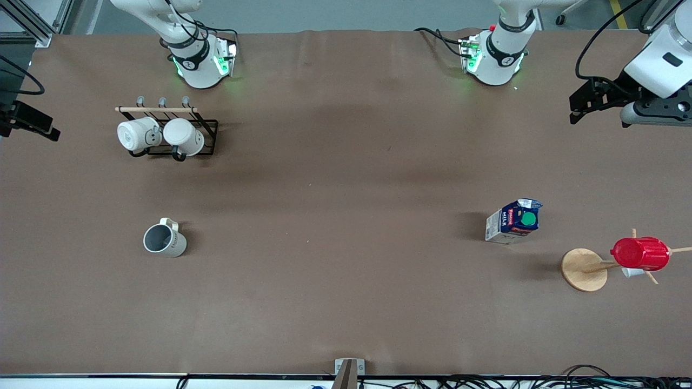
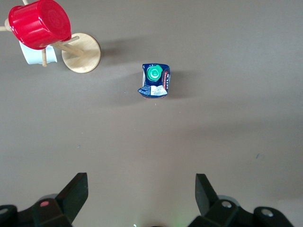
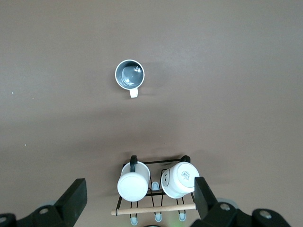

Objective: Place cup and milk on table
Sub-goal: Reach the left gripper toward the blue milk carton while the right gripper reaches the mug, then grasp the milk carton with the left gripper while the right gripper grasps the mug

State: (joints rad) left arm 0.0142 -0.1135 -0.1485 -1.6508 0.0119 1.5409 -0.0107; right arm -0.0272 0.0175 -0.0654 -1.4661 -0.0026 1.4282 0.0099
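Honestly, with the cup (image 1: 164,240) and the milk (image 1: 514,221) standing on the table (image 1: 346,302) and both the left gripper (image 2: 139,198) and the right gripper (image 3: 139,201) spread and high, your only hazard is toppling them.

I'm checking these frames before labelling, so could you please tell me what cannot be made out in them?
- The cup: its dark lettering is too small to read in the front view.
- The small white item under the red ribbed cup is mostly covered by it in both views.
- The right gripper: only its open fingertips show, cut off by the right wrist view's edge.
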